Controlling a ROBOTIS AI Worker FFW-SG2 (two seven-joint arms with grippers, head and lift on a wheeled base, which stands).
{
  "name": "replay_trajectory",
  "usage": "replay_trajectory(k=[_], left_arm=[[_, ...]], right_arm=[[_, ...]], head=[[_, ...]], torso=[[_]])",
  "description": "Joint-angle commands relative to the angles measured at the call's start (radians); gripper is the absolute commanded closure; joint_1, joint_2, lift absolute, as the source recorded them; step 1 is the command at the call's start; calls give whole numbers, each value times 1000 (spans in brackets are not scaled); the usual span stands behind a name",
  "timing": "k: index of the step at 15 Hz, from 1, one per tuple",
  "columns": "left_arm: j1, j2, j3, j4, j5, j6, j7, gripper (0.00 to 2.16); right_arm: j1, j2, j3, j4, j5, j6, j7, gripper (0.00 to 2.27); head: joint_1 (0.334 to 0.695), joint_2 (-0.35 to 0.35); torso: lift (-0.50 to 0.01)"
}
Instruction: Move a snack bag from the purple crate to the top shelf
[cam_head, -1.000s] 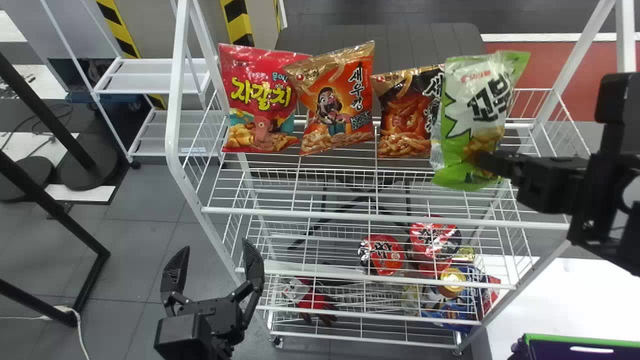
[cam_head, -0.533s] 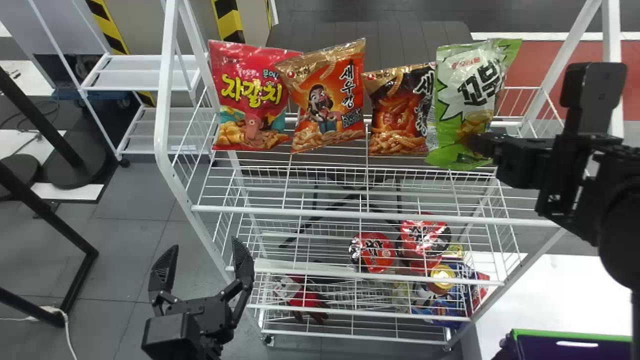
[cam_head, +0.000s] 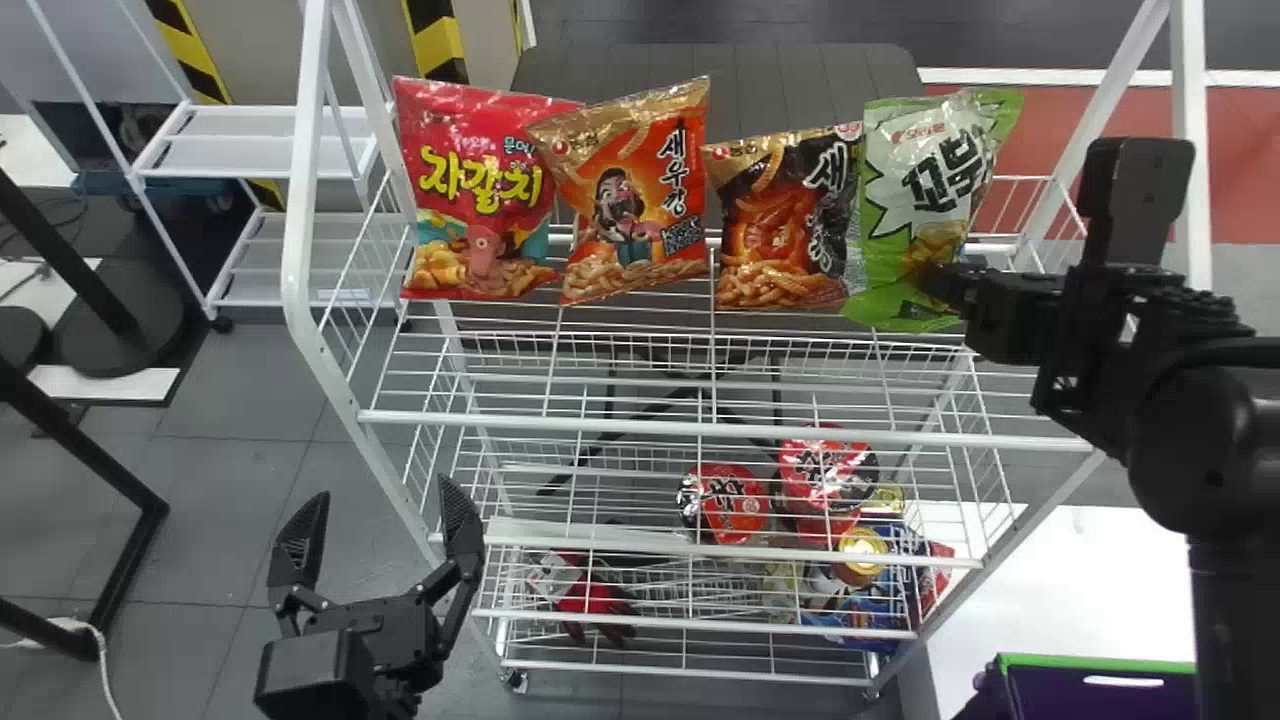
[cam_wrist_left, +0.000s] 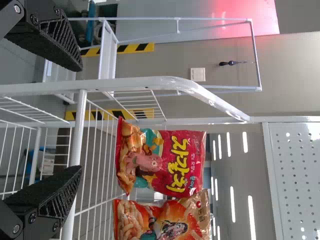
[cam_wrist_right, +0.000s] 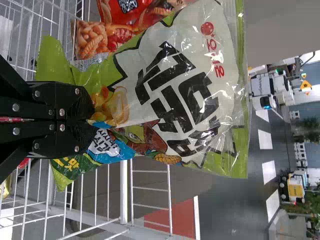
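My right gripper (cam_head: 950, 285) holds the lower part of a green and white snack bag (cam_head: 930, 180), upright over the right part of the top shelf (cam_head: 620, 428). Whether the bag rests on the wires, I cannot tell. In the right wrist view the gripper (cam_wrist_right: 94, 120) is shut on this bag (cam_wrist_right: 200, 65), printed front showing. My left gripper (cam_head: 375, 490) stands open and empty, in front of the rack's left side; its fingers also stand apart in the left wrist view (cam_wrist_left: 80, 119). The purple crate (cam_head: 1110, 695), with a green rim, is at the lower right.
A red bag (cam_head: 480, 190), an orange bag (cam_head: 635, 190) and a black and orange bag (cam_head: 785, 220) stand in a row left of the green one. White posts frame the shelf. Red cup noodles (cam_head: 725, 500) sit on a lower level.
The green bag has gone farther back over the shelf with my right gripper, and more of the black and orange bag shows. The whole head view has shifted, so the rack appears farther left.
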Motion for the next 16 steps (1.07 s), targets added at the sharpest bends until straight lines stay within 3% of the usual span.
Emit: replay_trajectory(k=[1,16], left_arm=[[0,0,1,1,0,-3,2,124],[3,0,1,3,-2,-9,5,124]], right_arm=[[-15,1,-3,51,12,-47,-17,1841],[-32,1,-12,181,37,-225,-186,1841]], head=[[695,14],[695,-44]], torso=[[1],[1]])
